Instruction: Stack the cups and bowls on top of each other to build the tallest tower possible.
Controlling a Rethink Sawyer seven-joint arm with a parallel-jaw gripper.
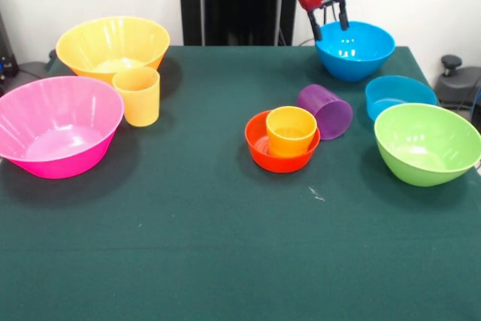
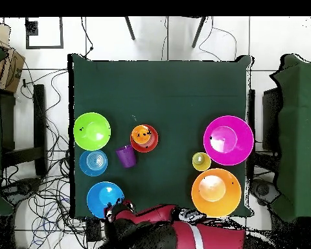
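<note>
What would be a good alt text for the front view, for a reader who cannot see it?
An orange cup sits inside a small red-orange bowl mid-table, with a purple cup on its side beside them. The open tool hangs by a blue bowl's rim; other bowls stand around the green table.

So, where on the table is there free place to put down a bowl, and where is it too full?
The widest bare patch is the near half of the green table, in front of the pink bowl and red-orange bowl. Another lies mid-table, between the yellow-orange cup and purple cup. It is crowded around the lime green bowl, both blue bowls and the gripper.
</note>
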